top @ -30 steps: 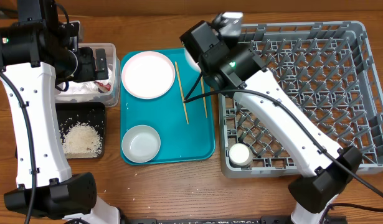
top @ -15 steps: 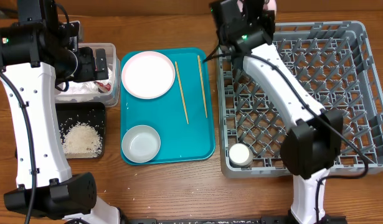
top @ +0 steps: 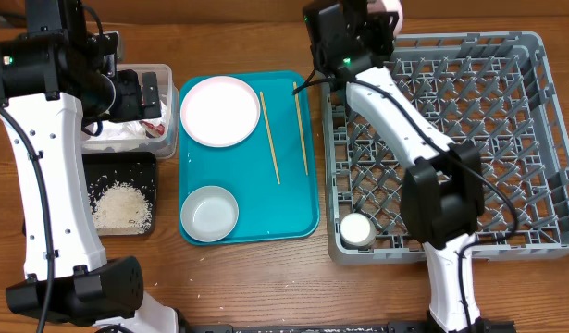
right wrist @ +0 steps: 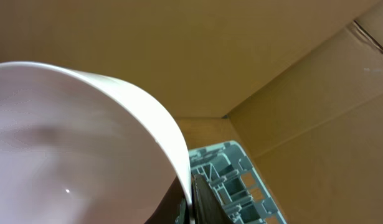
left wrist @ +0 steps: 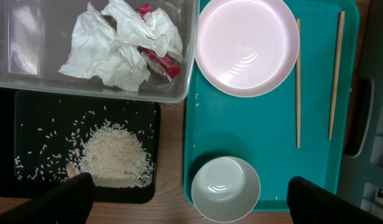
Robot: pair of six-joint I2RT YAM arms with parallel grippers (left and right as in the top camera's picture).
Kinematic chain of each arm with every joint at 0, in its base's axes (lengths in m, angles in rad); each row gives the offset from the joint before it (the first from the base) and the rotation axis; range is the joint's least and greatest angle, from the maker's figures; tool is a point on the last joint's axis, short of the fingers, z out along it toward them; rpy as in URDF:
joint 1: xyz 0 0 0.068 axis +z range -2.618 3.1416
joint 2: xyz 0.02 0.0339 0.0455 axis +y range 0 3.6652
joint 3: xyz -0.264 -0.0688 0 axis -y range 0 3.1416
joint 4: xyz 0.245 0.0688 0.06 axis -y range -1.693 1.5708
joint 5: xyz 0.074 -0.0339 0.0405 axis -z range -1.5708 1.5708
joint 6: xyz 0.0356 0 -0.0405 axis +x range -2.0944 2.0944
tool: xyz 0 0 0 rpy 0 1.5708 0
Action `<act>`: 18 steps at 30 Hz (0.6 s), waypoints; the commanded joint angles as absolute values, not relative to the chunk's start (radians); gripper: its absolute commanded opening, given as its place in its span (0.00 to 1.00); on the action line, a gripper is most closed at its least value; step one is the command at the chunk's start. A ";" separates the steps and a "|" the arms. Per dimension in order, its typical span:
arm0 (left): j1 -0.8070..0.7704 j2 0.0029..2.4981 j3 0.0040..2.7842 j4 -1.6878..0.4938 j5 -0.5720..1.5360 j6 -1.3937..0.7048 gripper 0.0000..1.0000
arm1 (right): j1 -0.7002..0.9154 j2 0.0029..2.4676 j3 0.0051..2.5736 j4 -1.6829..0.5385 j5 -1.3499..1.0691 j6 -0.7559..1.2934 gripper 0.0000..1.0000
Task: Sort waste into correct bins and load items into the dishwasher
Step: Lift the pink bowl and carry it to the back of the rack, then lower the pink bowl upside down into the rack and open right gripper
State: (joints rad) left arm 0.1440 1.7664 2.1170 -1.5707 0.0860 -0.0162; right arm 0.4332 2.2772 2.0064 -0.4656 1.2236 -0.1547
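Grey lattice plastic dish rack (top: pixel 469 120): just below the right gripper (right wrist: pixel 189 198).
Pale round bowl (right wrist: pixel 66 143): smooth, glossy, thin-rimmed, tilted; its rim clamped between that gripper's jaws.
Left gripper (left wrist: pixel 190 186): jaws spread wide, holding nothing.

Tilted pale bowl (right wrist: pixel 66 143) by grey rack (top: pixel 469 129)

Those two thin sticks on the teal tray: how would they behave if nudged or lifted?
Probably stiff and light: the chopsticks look like thin, straight wood. Lying flat on the smooth teal tray, they likely slide or roll when nudged, and give a pincer little to grab.
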 commanded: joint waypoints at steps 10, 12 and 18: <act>0.145 1.746 2.133 -1.567 0.097 -0.003 1.00 | 0.428 2.333 2.015 -0.543 1.256 -0.137 0.04; 0.145 1.746 2.133 -1.567 0.097 -0.003 1.00 | 0.431 2.333 2.015 -0.593 1.231 -0.117 0.04; 0.145 1.746 2.133 -1.567 0.097 -0.003 1.00 | 0.435 2.333 2.015 -0.721 1.173 -0.002 0.04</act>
